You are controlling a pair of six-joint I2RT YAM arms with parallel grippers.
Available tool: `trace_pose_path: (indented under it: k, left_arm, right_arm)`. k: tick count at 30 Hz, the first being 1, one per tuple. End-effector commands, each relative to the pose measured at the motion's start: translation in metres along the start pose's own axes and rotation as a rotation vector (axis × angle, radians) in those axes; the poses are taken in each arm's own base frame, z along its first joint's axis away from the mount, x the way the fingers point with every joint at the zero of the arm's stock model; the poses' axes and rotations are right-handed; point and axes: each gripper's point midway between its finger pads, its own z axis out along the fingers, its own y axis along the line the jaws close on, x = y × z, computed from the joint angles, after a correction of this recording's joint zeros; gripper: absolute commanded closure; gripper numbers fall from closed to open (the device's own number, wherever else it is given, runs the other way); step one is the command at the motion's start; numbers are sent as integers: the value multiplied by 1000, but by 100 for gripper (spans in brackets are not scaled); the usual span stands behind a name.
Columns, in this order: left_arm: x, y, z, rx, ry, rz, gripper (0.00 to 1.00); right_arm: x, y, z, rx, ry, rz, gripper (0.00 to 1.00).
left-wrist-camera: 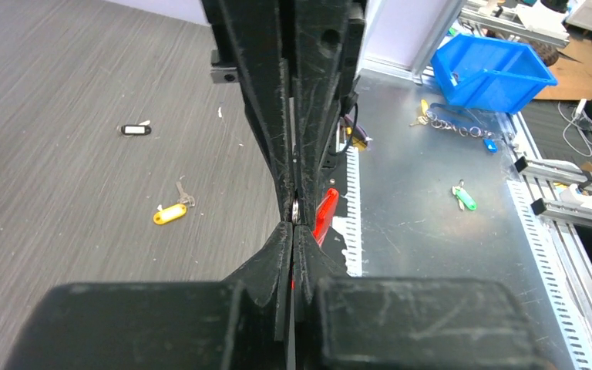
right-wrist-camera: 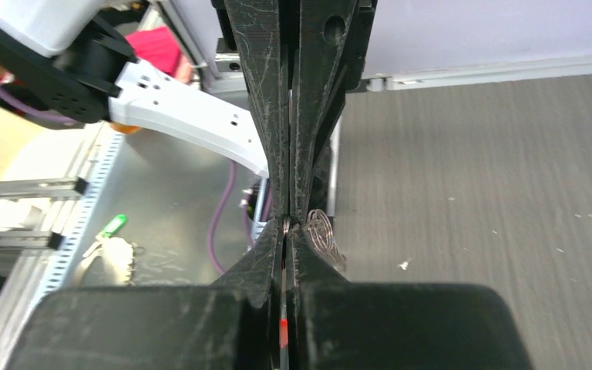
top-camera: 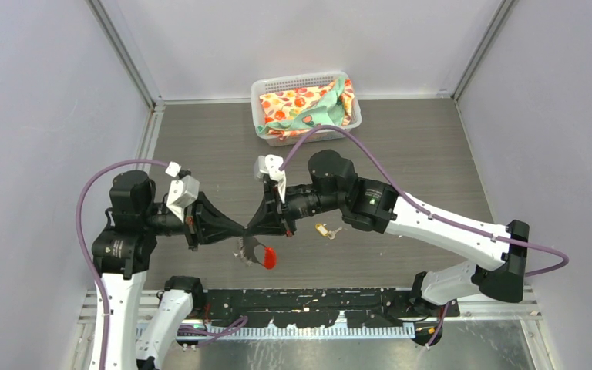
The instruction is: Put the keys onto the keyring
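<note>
The curved silver metal keyring (top-camera: 248, 250) is hanging over the open middle of the grey surface (top-camera: 432, 146), well apart from the side walls (top-camera: 38, 116). The left arm (top-camera: 135, 223) and right arm (top-camera: 370, 204) are reaching inward, their closed jaws pinching it tip-to-tip.

The keyring (top-camera: 253, 251), a silver ring with small wire loops (right-wrist-camera: 320, 228) and a red oblong tag (top-camera: 269, 257), hangs above the worktop (top-camera: 200, 139). It is pinched where the left fingers (top-camera: 223, 225) and right fingers (top-camera: 266, 217) meet tip to tip. The tag dangles slanted just below and beside the tips, and the loops bunch close against them. The yellow-tagged key (top-camera: 322, 230) lies flat on the worktop near the keyring but apart from it, with its small silver ring (top-camera: 334, 230) attached at one end. The black key (left-wrist-camera: 135, 129) lies flat farther along, well apart from the yellow-tagged key; it is too small to show detail.
</note>
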Motion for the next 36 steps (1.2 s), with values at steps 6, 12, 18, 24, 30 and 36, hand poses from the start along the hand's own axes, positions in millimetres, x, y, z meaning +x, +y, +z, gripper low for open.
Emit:
trace_pose_path:
  k: [6,12,18,24,30,36]
  left_arm:
    - [2,24,2,-53,4,29,100]
    - [-2,42,2,-125,3,33,100]
    - [-7,46,2,-142,-9,33,100]
    - [-11,46,2,-148,-13,68,100]
    - [-16,36,2,-103,-22,101,100]
    - [-20,26,2,-71,-29,117,100]
  right_arm:
    - [-38,0,15,107,-104,-216,96]
    - [-35,11,10,63,-96,-207,76]
    - [-35,5,-3,134,-108,-208,69]
    - [-40,-17,-27,315,-135,-225,40]
    - [-45,-24,-56,405,-150,-263,30]
    - [-44,-20,-68,382,-151,-263,37]
